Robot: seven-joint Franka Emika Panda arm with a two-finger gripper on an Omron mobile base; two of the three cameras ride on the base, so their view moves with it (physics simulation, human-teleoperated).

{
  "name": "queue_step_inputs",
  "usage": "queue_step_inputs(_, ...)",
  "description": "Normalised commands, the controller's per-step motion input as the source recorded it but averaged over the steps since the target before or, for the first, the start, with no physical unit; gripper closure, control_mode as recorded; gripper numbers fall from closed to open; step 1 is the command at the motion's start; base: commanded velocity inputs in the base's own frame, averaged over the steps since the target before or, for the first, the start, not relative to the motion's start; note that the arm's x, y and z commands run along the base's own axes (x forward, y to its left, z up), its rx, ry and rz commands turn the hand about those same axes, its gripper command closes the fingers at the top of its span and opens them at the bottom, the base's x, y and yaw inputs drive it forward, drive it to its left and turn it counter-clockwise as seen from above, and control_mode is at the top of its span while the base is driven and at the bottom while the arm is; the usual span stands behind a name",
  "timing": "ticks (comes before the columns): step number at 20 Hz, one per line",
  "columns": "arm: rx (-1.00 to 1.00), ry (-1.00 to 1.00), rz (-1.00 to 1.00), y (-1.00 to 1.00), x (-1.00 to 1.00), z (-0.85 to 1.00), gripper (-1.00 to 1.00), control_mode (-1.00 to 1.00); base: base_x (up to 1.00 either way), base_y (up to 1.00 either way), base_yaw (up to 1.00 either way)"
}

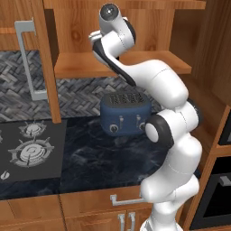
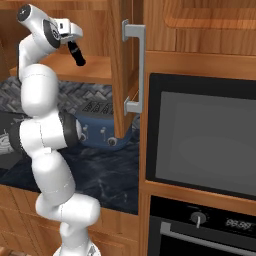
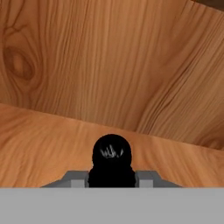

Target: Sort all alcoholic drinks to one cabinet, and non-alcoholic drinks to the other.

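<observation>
One open wooden cabinet (image 2: 75,67) above the dark marbled surface (image 1: 99,158), white arm reaching onto its shelf, blue toaster (image 1: 125,114) below by the backsplash, hand (image 2: 74,46) clamped around the black cola bottle (image 2: 77,54), tilted just over the shelf board.

We see an open wooden wall cabinet (image 1: 122,63) above a dark marble counter (image 1: 99,158), a blue toaster (image 1: 125,114) at the far herringbone backsplash (image 1: 18,85), a stove (image 1: 27,149) left, ovens (image 2: 200,140) right.
</observation>
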Motion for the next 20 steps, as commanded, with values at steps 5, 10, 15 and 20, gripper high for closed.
queue_step_inputs(5, 0.0, 0.0, 0.0, -0.02, 0.0, -0.26, -1.0, -1.0, 0.0, 0.0, 0.0)
queue_step_inputs(10, 0.0, -0.02, 0.0, -0.14, 0.0, -0.16, -1.0, -1.0, 0.0, 0.0, 0.0)
queue_step_inputs(15, 0.0, -0.02, 0.0, -0.19, 0.0, -0.15, -1.0, -1.0, 0.0, 0.0, 0.0)
queue_step_inputs(20, 0.0, -0.01, 0.0, -0.15, 0.0, -0.11, -1.0, -1.0, 0.0, 0.0, 0.0)
